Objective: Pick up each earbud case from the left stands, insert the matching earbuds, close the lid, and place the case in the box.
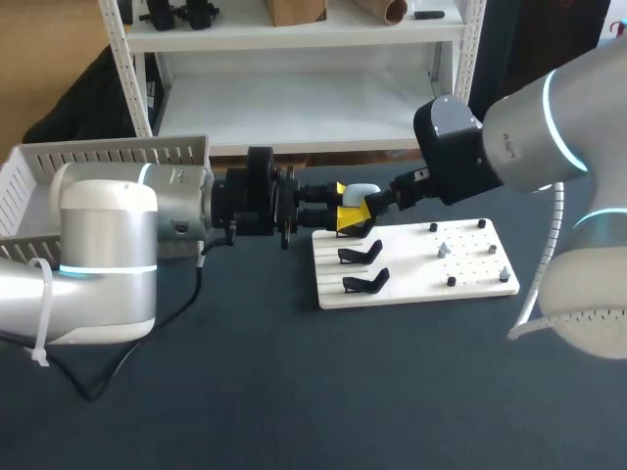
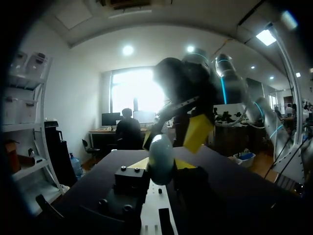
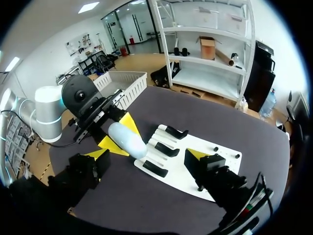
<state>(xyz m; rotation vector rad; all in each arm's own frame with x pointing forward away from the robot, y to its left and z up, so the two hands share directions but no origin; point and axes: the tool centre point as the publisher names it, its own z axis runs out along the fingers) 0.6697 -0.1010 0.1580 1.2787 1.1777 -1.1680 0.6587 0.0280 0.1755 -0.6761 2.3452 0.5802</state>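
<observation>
A pale blue earbud case [image 1: 363, 194] hangs in the air over the back left corner of the white stand board [image 1: 470, 284]. My left gripper [image 1: 345, 204] reaches in level from the left and is shut on the case; in the left wrist view the closed case [image 2: 161, 157] stands upright between its yellow tips. My right gripper [image 3: 146, 154] faces it from the right, wide open, with the case [image 3: 127, 140] just ahead of and between its spread fingers, untouched. Three black stands [image 1: 361, 254] on the board's left side are bare.
Small pegs and grey pieces [image 1: 446, 251] dot the right half of the board. A white slatted box [image 1: 108, 155] sits at the back left behind my left arm. A black cable [image 1: 147, 333] trails over the dark table under that arm.
</observation>
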